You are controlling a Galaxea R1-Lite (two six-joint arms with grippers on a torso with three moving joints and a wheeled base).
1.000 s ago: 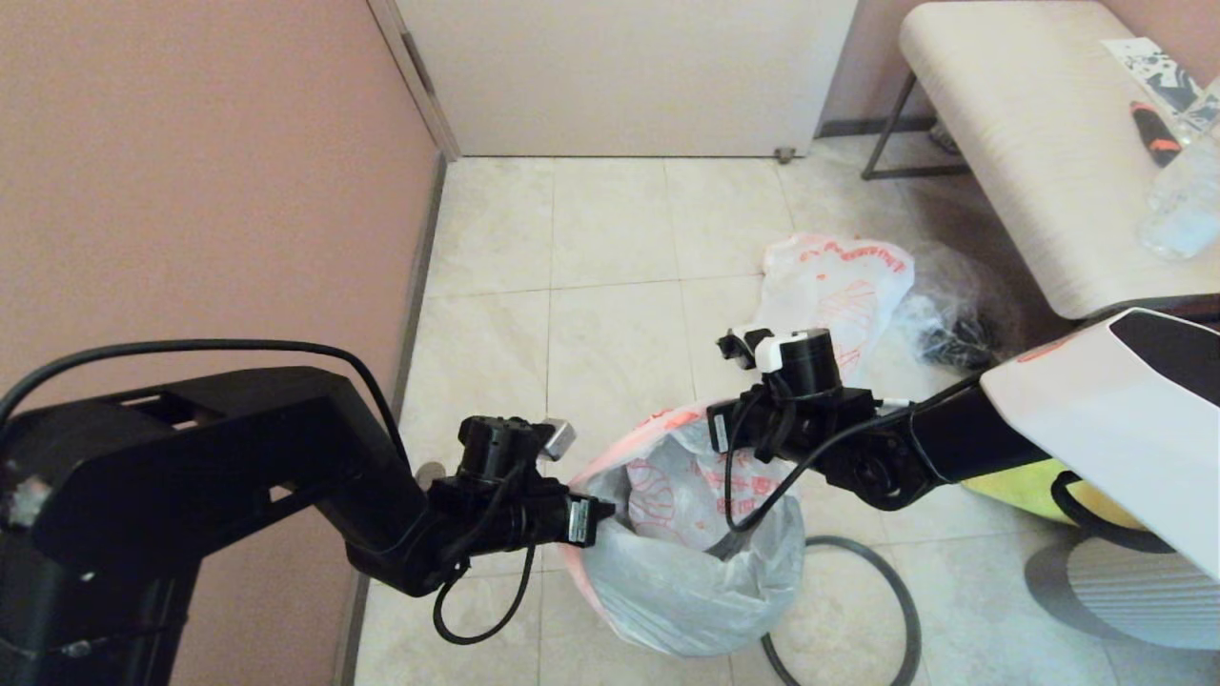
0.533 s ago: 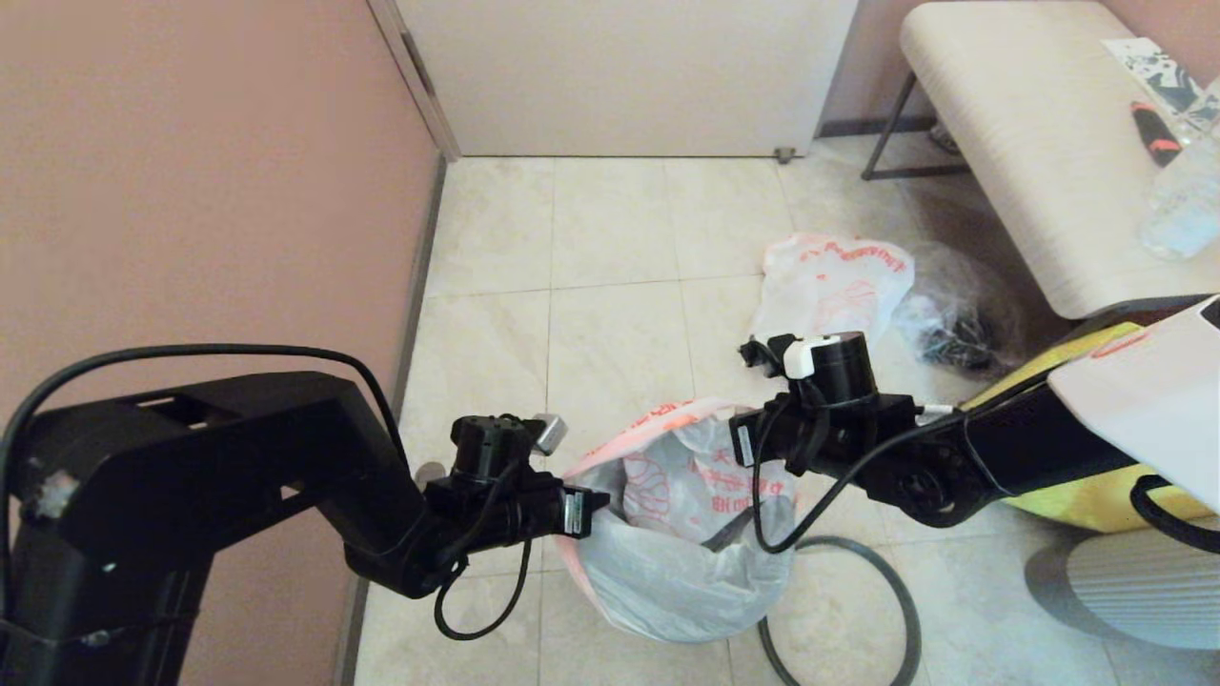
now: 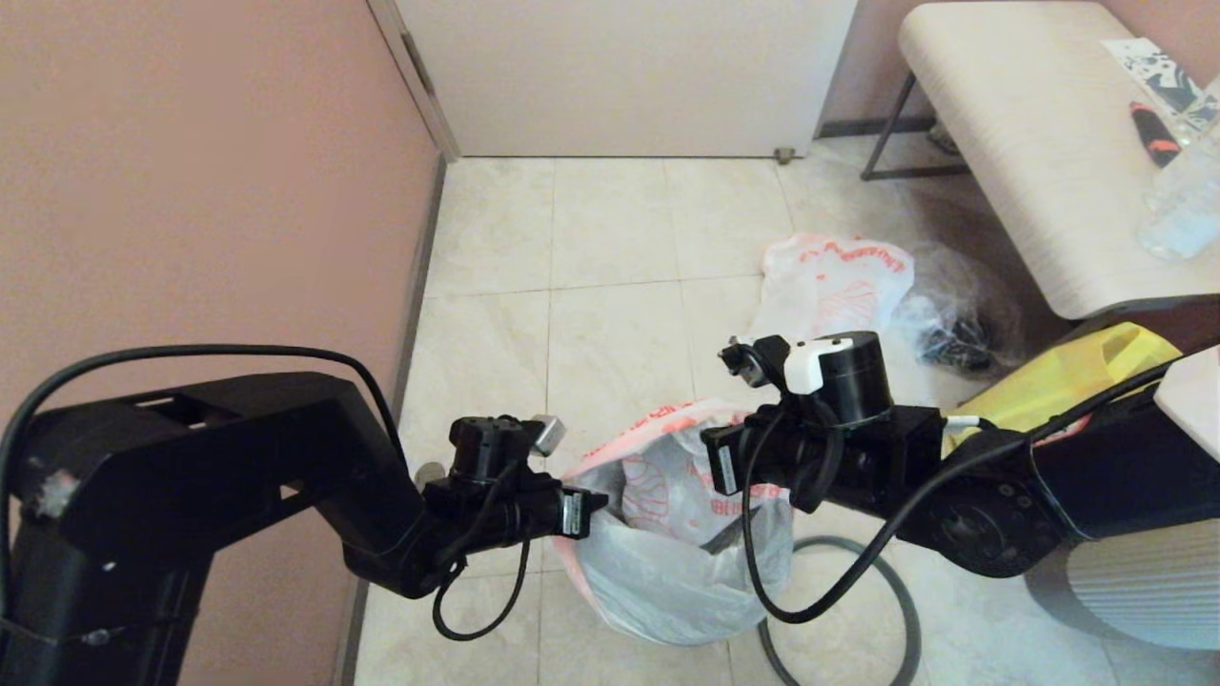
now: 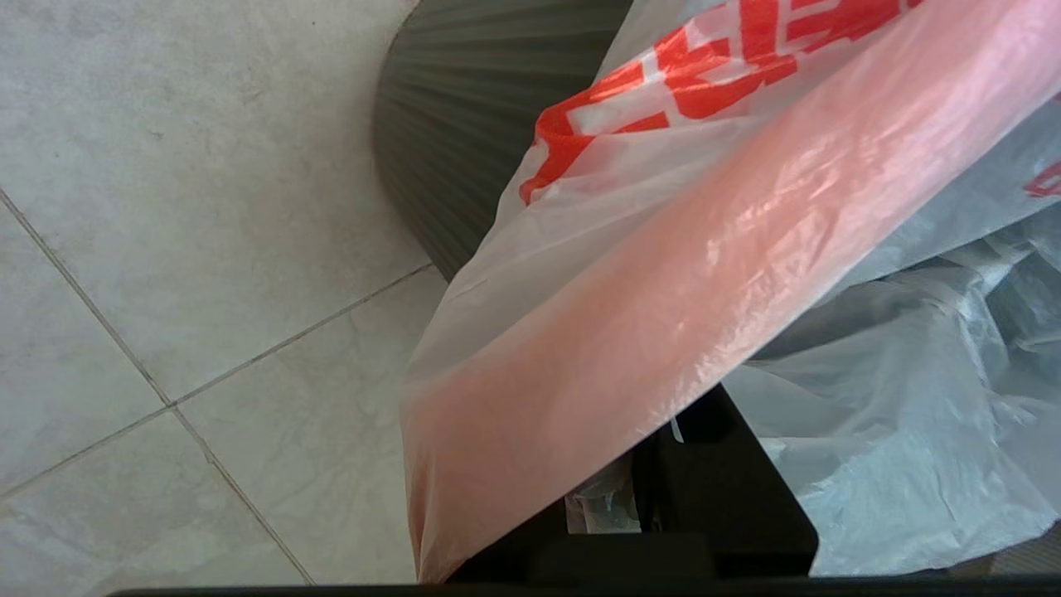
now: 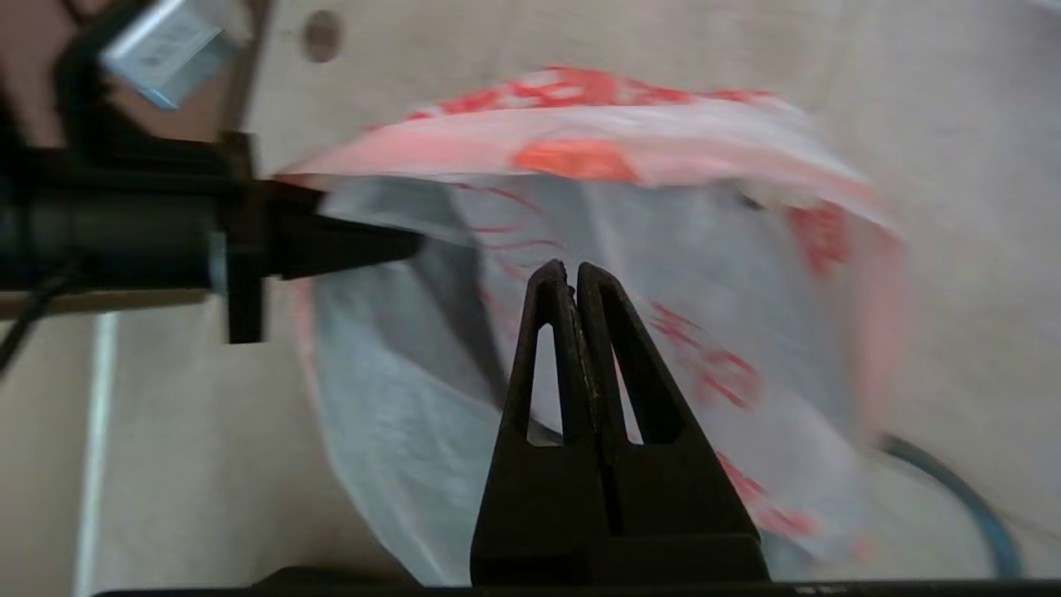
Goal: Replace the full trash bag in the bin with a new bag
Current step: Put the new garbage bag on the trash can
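Note:
The new bag (image 3: 667,562), thin white plastic with red-orange print, stands open and rounded on the floor near me. Its pink rim (image 4: 663,274) is stretched tight. My left gripper (image 3: 599,501) is shut on that rim at the bag's left side, and the plastic hides its tips. My right gripper (image 5: 572,267) is shut on nothing; its dark fingers (image 3: 732,532) hang over the bag's open mouth. The plastic covers the bin. The thin dark hoop (image 3: 901,586) lies flat on the tiles just right of the bag. The full trash bag (image 3: 839,286) sits lumpy on the floor farther off.
A clear bag of dark items (image 3: 953,329) lies beside the full bag. A yellow tote (image 3: 1058,391) sits behind my right arm. A grey ribbed round thing (image 3: 1125,591) lies at the lower right. A pale bench (image 3: 1029,143) stands at the right and a pink wall (image 3: 191,171) at the left.
My right arm has risen higher and its white forearm cover has slid off to the right, uncovering the yellow tote. Its gripper stays over the bag's mouth. The left gripper has barely moved.

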